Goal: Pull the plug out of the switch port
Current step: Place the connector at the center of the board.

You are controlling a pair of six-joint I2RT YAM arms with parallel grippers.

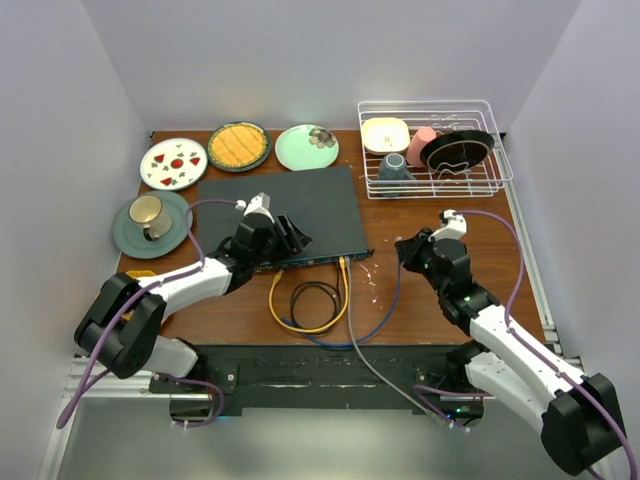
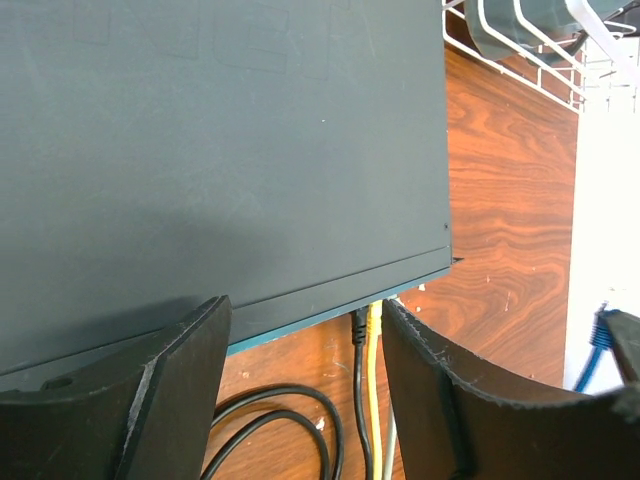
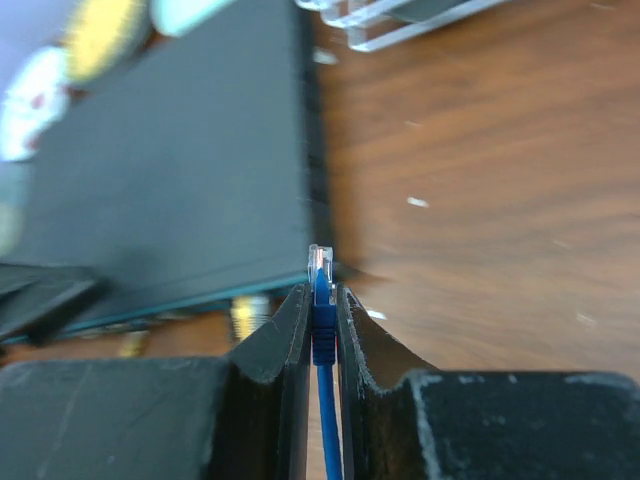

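The switch (image 1: 275, 205) is a flat dark-grey box with a thin blue front edge (image 2: 300, 322). A yellow plug (image 2: 375, 320) and a black plug (image 2: 358, 325) sit in its front sockets. My left gripper (image 2: 305, 310) is open and empty, and its fingers straddle the front edge left of those plugs (image 1: 290, 240). My right gripper (image 3: 320, 290) is shut on a blue plug (image 3: 320, 272) with a clear tip. It holds the plug free of the switch, to the right of its front corner (image 1: 405, 250). The blue cable (image 1: 385, 310) trails down to the near edge.
Yellow and black cables coil on the wood (image 1: 312, 300) in front of the switch. Three plates (image 1: 238, 146) and a cup on a saucer (image 1: 150, 215) lie at the back left. A white wire dish rack (image 1: 435, 150) stands at the back right.
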